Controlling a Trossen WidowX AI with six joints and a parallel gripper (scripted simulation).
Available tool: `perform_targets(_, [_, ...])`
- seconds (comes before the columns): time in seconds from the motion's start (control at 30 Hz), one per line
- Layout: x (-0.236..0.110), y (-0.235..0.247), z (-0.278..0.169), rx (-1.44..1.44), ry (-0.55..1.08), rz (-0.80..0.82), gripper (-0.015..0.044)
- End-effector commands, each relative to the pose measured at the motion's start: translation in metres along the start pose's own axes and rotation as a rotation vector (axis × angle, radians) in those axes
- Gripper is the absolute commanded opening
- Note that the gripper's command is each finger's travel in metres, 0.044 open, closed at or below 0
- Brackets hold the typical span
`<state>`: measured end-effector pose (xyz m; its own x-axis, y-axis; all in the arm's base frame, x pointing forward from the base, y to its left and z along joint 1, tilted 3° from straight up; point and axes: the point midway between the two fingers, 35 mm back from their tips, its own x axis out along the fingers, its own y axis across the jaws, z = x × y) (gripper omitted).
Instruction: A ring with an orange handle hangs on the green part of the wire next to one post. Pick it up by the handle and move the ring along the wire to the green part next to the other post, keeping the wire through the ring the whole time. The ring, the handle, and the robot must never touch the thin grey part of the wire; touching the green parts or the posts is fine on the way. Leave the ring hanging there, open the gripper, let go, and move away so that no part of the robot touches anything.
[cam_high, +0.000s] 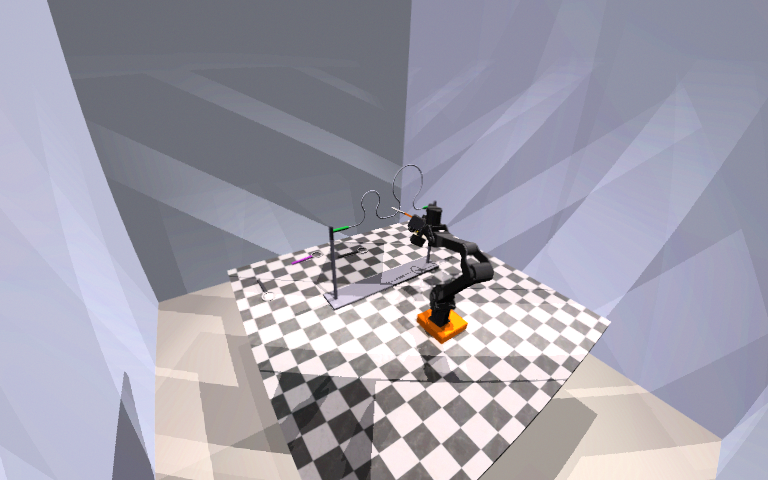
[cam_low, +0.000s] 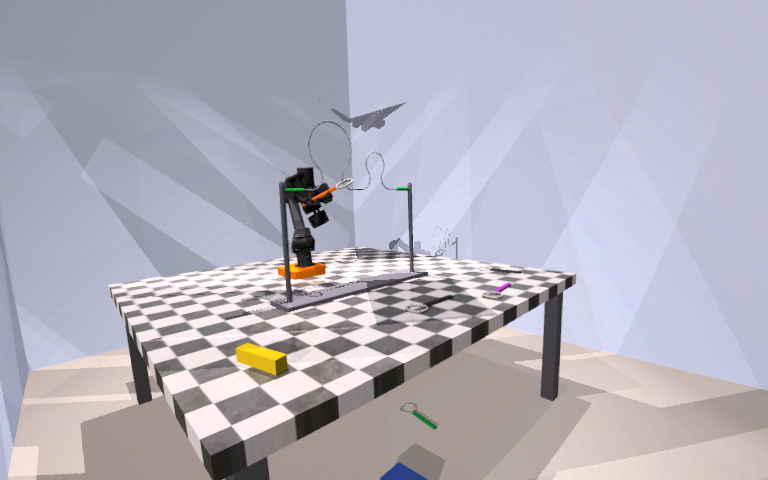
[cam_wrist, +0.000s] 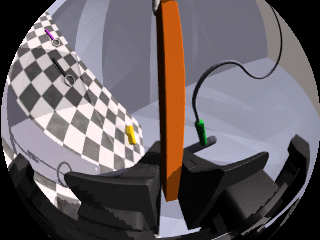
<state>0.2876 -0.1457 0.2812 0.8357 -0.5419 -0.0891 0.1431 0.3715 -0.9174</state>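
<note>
Above checkered table (cam_low: 362, 362), pincer (cam_wrist: 172, 176) clamps orange handle (cam_wrist: 171, 94), ring (cam_low: 343, 183) beyond fingertips.

The arm (cam_low: 298, 223) rises from its orange base (cam_low: 286, 273), elbow bent and wrist raised high, its gripper (cam_wrist: 171, 183) closed on the lower end of the orange handle (cam_wrist: 171, 94), which stands between both black fingers.

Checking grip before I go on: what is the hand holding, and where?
The hand is shut on the ring's orange handle, gripping its lower end.
</note>
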Motion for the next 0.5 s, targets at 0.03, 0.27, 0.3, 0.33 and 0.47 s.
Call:
perform_targets(0.03, [-0.005,0.019,0.001,0.118,0.017,0.06,-0.015])
perform_targets(0.27, [-0.01,0.044,0.006,0.269,0.036,0.148,-0.015])
perform_targets(0.3, [-0.011,0.047,0.007,0.291,0.039,0.161,-0.015])
perform_targets(0.33, [-0.013,0.051,0.008,0.312,0.041,0.173,-0.015])
perform_targets(0.47, [-0.017,0.064,0.013,0.397,0.052,0.223,-0.015])
